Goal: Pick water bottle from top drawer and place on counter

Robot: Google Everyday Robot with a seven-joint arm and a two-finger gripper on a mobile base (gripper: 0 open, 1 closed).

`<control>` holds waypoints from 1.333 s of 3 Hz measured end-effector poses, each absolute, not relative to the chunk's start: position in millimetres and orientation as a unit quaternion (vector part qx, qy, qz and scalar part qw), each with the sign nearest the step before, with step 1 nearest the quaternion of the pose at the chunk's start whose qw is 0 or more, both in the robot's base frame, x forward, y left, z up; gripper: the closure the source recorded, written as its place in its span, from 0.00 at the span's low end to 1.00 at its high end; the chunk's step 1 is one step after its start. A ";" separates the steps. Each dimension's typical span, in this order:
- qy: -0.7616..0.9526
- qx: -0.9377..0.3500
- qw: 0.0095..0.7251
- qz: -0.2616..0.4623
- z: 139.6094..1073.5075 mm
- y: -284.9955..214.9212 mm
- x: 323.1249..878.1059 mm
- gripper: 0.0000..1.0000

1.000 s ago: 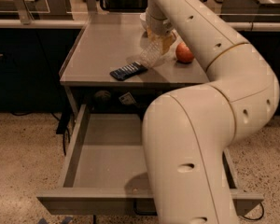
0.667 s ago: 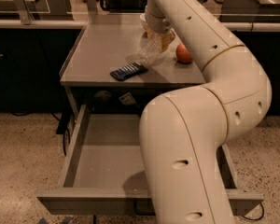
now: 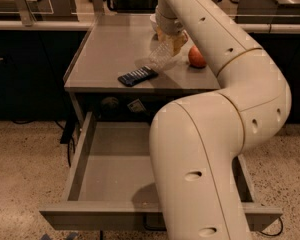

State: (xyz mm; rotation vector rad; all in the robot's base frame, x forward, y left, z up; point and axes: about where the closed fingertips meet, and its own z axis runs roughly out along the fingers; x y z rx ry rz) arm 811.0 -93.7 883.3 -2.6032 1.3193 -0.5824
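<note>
Nearest, below and in front of the water bottle (image 3: 164, 55), the top drawer (image 3: 81, 156) stands pulled fully out. The part of its floor not hidden by the robot's white arm (image 3: 210, 174) holds nothing. The pick therefore looks done, and the release is under way.

The bottle is above the drawer, over the grey surface (image 3: 107, 46), tilted with its lower end close to or touching the top. I cannot tell which. The hand (image 3: 171, 36) reaches down from above and is opening around the bottle's upper part.

A dark blue flat packet (image 3: 137, 76) lies left of the bottle and a little nearer, and a reddish apple (image 3: 196, 57) sits just right of it. Beyond the bottle runs a long dark-fronted steel worktop (image 3: 45, 25). Speckled flooring (image 3: 25, 174) spreads below it.
</note>
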 end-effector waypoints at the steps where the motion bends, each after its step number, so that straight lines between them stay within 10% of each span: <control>1: 0.442 -0.872 0.083 -0.195 883.3 -93.7 811.1 0.36; 3: 0.442 -0.872 0.083 -0.195 883.2 -93.7 811.1 0.00; 4: 0.442 -0.872 0.083 -0.195 883.2 -93.7 811.1 0.00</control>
